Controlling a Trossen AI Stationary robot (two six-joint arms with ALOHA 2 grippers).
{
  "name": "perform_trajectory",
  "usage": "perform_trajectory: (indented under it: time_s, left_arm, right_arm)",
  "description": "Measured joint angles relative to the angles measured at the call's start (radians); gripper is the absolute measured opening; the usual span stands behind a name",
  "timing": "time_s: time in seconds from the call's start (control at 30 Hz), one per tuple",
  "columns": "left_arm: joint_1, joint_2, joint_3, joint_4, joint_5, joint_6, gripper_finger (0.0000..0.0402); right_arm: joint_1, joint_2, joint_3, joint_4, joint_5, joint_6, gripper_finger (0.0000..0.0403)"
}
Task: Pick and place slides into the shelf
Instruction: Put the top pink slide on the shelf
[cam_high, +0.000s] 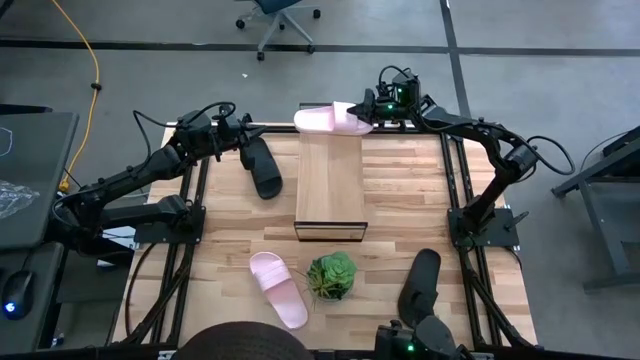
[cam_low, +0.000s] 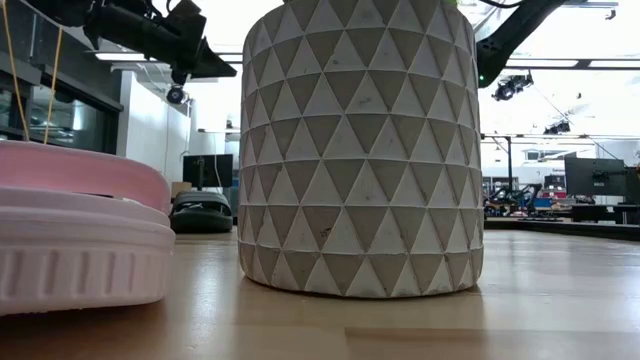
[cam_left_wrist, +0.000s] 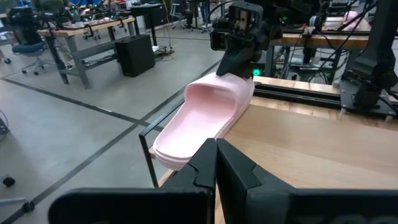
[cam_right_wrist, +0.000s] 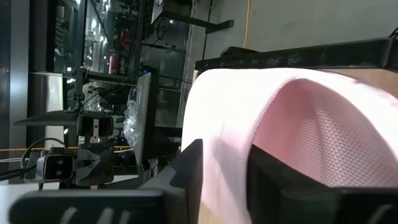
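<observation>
A pale pink slide (cam_high: 332, 120) lies crosswise at the far end of the light-wood shelf (cam_high: 330, 190). My right gripper (cam_high: 371, 107) is shut on it at its right end. My left gripper (cam_high: 243, 135) hangs shut above the table's far left, just beyond a black slide (cam_high: 264, 170) that lies flat on the table. In the left wrist view the shut fingers (cam_left_wrist: 216, 163) hold nothing and face the pink slide (cam_left_wrist: 202, 118). A second pink slide (cam_high: 278, 288) and a second black slide (cam_high: 419, 285) lie near the table's near edge. My right gripper (cam_right_wrist: 224, 171) pinches the pink slide's broad strap (cam_right_wrist: 217, 124), one finger (cam_right_wrist: 283, 177) inside under the strap and the other (cam_right_wrist: 183, 171) outside it. It comes from the table's right, nearly level. The slide's heel end (cam_left_wrist: 177, 146) juts past the shelf's left edge; whether the sole rests on the plank I cannot tell.
A green plant (cam_high: 332, 275) in a patterned pot (cam_low: 360, 150) stands just in front of the shelf's near end, between the near pink slide (cam_low: 80, 230) and the near black slide. Dark frame rails run along both table sides. A dark round shape (cam_high: 235, 342) shows at the near edge.
</observation>
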Motion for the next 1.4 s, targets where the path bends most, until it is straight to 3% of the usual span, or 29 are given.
perform_trajectory:
  time_s: [0.7,1.4]
  left_arm:
    - [0.000,0.000,0.000,-0.010,0.023,0.000,0.0001]
    - [0.000,0.000,0.000,-0.014,0.034,0.027,0.0001]
  right_arm:
    - [-0.002,0.000,0.000,0.000,0.018,0.027,0.0149]
    - [-0.005,-0.002,0.000,-0.023,0.031,0.054,0.0152]
